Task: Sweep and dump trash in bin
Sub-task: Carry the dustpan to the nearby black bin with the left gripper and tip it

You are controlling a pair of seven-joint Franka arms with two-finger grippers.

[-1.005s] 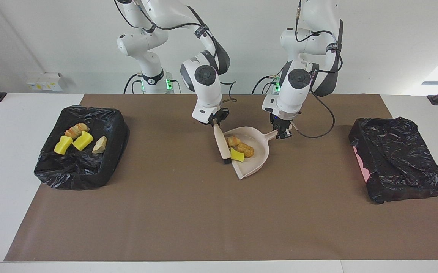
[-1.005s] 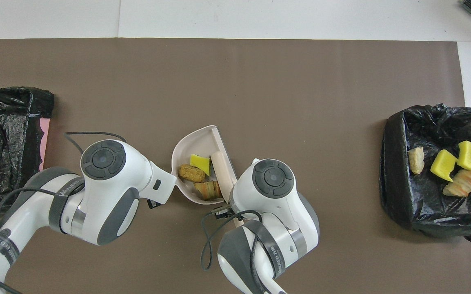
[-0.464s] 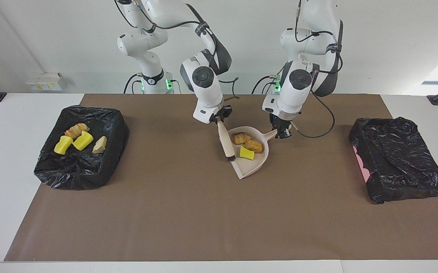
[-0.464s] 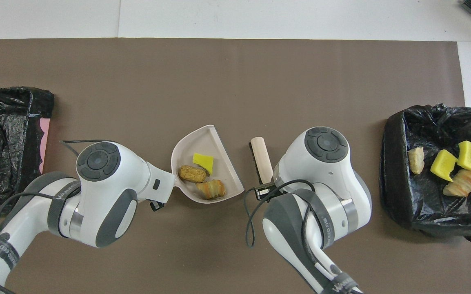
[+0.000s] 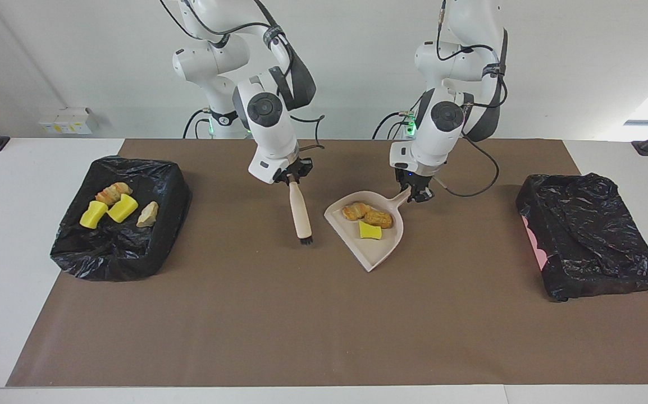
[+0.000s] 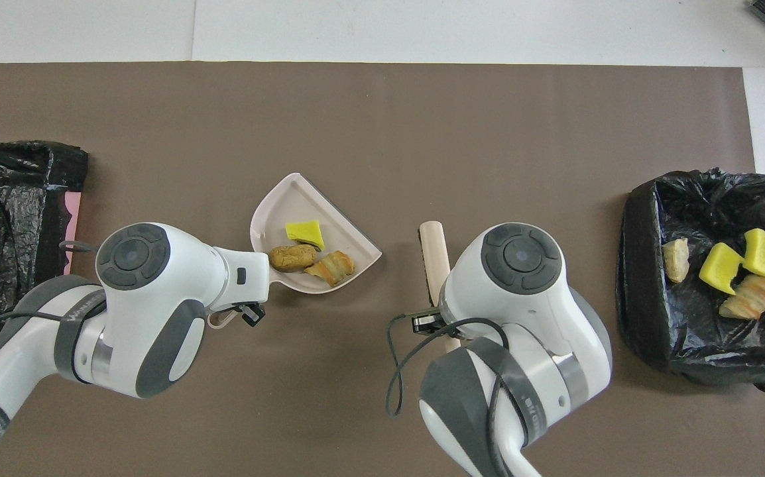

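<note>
White walls and a white tabletop [image 5: 32,151] covered by a brown paper mat [image 5: 324,325] frame the scene. Left tool [image 5: 417,195] is shut on the stub handle of a beige plastic dustpan [image 5: 377,247], a shallow scoop with a curved back wall and a straight open lip; it appears raised and roughly level, presumably so its load cannot slide off before dumping. In the pan, just below the left tool, lie three pieces of trash: two tan, ridged bread-like lumps [image 5: 368,214] and one bright yellow sponge chunk [image 5: 369,230], porous and wedge-cut. Right tool [image 5: 292,177] is shut on the top of a hand brush [image 5: 301,216] with a smooth pale wooden handle and short dark bristles, held roughly level beside the pan and apart from it, apparently to clear the pan's path. Toward the right arm's end, well apart from both tools, a bin lined with crinkled black plastic [image 5: 122,258] holds four more scraps [image 5: 117,205]. Toward the left arm's end sits a second black-bagged bin [image 5: 588,235]; no trash is visible in it. Sweeping appears complete; dumping is not yet done.
</note>
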